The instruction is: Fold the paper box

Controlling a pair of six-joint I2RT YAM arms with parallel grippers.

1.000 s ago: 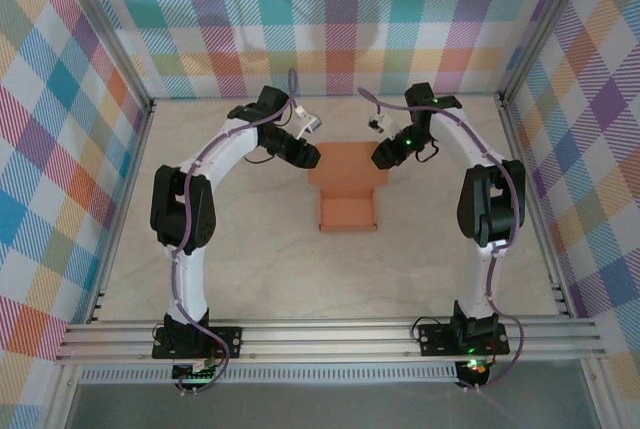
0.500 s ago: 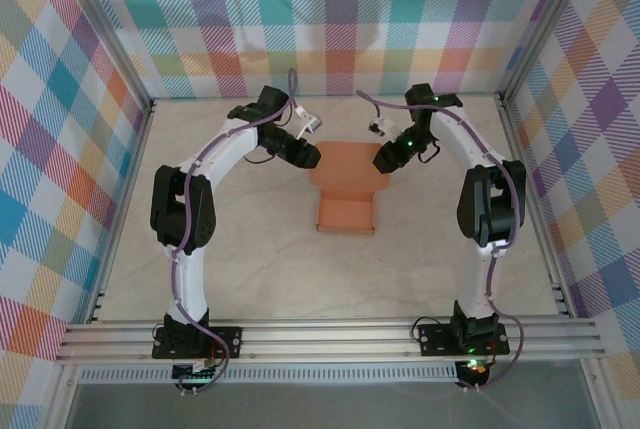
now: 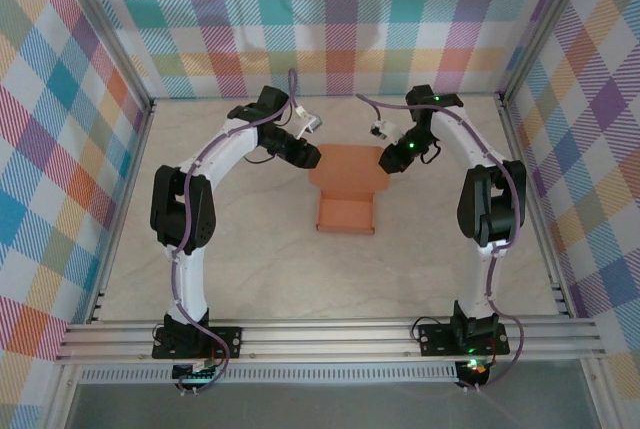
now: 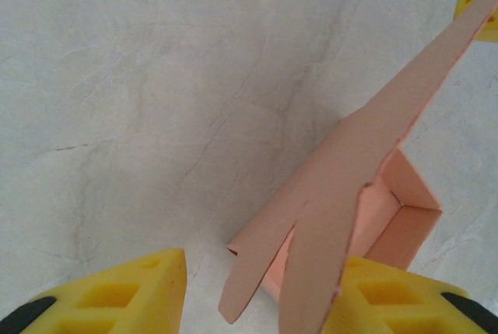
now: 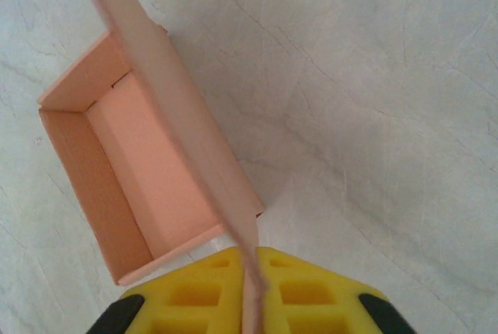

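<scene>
1. The paper box [image 3: 346,213] is lying near the middle of the pale table [image 3: 250,259] in the top view. Its open tray is facing up, with the tray's long axis running 9 to 3 o'clock.
2. Its wide lid panel is rising from the tray's 12 o'clock side and spanning the gap between the two grippers. The left gripper [image 3: 306,157] is sitting at the panel's 9 o'clock corner and the right gripper [image 3: 389,160] at its 3 o'clock corner.
3. In the right wrist view the paper box [image 5: 148,163] is showing its hollow inside, with the tray's long axis running 11 to 5 o'clock. The lid panel is appearing nearly edge-on, sloping from 11 o'clock down to the fingers at 6 o'clock.
4. The right gripper [image 5: 250,275] is pinching that panel's edge. Its yellow pads [image 5: 198,291] are pressing together with only the thin card between them.
5. In the left wrist view the paper box [image 4: 350,163] is stretching as a tilted band from 7 o'clock up to 1 o'clock, with the tray below it at 5 o'clock.
6. The left gripper [image 4: 261,287] is standing with its jaws spread wide. The panel's notched end is reaching between them, just beside the finger at 5 o'clock and well apart from the finger [image 4: 132,295] at 7 o'clock.
</scene>
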